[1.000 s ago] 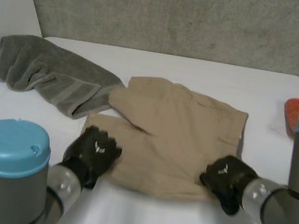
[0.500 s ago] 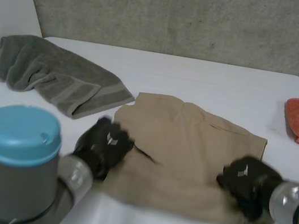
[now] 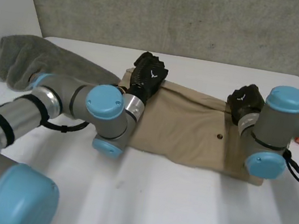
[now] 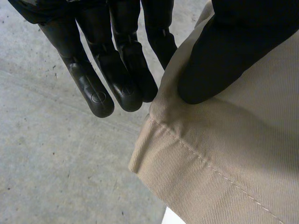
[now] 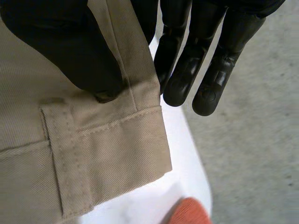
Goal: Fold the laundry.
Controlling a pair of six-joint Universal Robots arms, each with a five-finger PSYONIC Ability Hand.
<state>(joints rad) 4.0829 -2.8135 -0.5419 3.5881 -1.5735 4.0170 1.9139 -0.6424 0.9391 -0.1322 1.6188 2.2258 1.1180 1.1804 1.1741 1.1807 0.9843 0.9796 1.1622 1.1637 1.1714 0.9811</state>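
Pinching the tan shorts point(image 3: 192, 132) at two corners, the hands look to be laying a lengthwise fold. The left hand point(image 3: 149, 73) sits upper centre-left in the head view and the right hand point(image 3: 245, 99) upper centre-right, each at a far corner of the cloth. In each wrist view a thumb presses the corner against the fingers behind it, so both hands are clamped on the shorts. The garment stretches across the middle of the white table point(image 3: 168, 207), its far edge held up by both hands, with a grey towel point(image 3: 26, 57) at the left and an orange cloth point(image 5: 187, 212) just beyond the right hand's corner. The next move probably calls for setting both corners down square on the layer beneath, then letting go without dragging it.
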